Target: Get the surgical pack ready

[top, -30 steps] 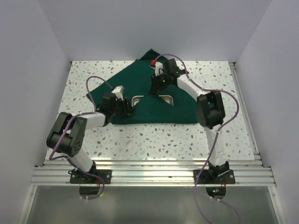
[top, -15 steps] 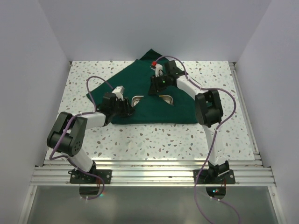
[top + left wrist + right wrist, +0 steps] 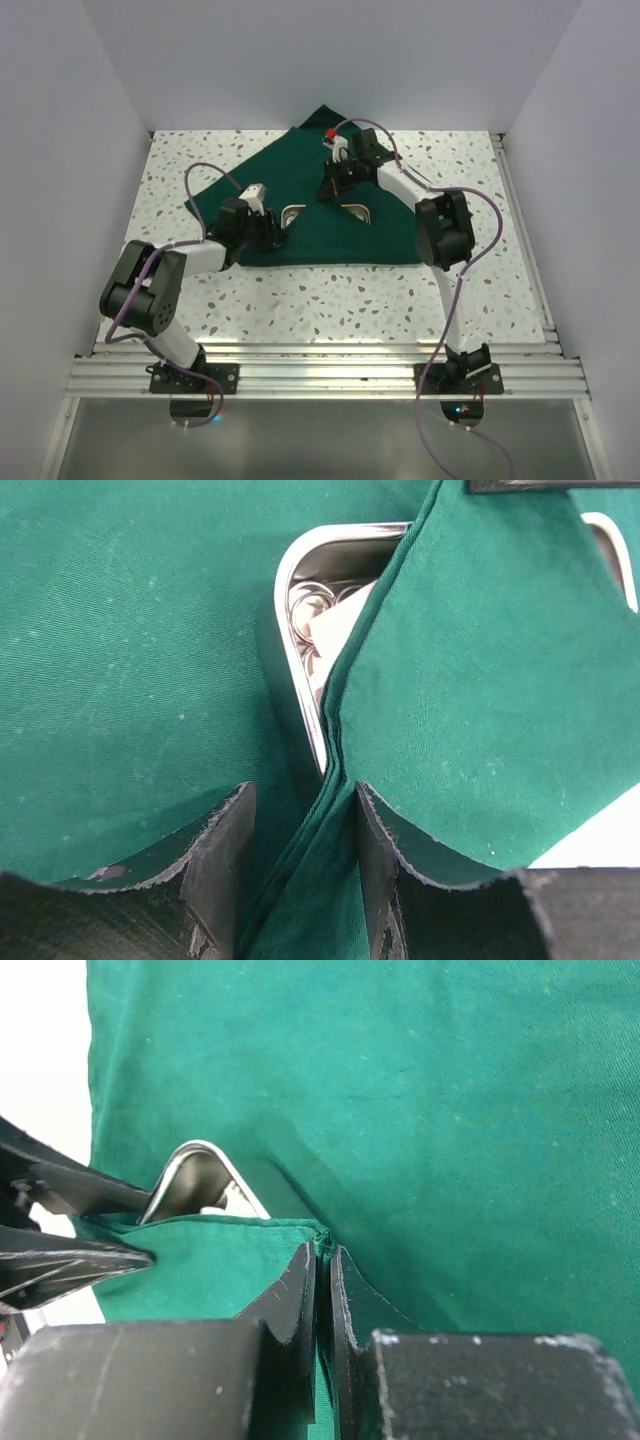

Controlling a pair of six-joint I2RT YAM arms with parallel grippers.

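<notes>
Around my two grippers lay a speckled table [image 3: 300,290], white walls on three sides and a purple cable [image 3: 200,172] looping off each arm. What stood in the way was the cloth [image 3: 265,175] itself. One flap of it draped over the middle of the tray [image 3: 294,213], so from above only the tray's two ends showed.

I counted one green cloth, one steel tray, and inside the tray at least two steel rings [image 3: 310,605] beside one pale pad [image 3: 340,620]. The rest of what lay in there was hidden under the flap.

My left gripper [image 3: 305,800] sat at the near edge of the cloth [image 3: 120,630]. Its fingers stood partway apart, astride the folded edge that ran up between them. I could not tell whether they pressed that fold or only straddled it. The tray [image 3: 290,630] lay just ahead of those fingertips, its rounded corner and rim open to view on the left of the fold.

My right gripper [image 3: 322,1260] had its fingers drawn almost together, pinching the edge of the cloth [image 3: 450,1090] between them. A corner of the tray [image 3: 190,1175] showed just to the left of that pinch and a little ahead of it, peeping from under the flap. From above, my right gripper [image 3: 335,185] hung over the far side of the tray and my left gripper [image 3: 272,228] rested at its near left.
</notes>
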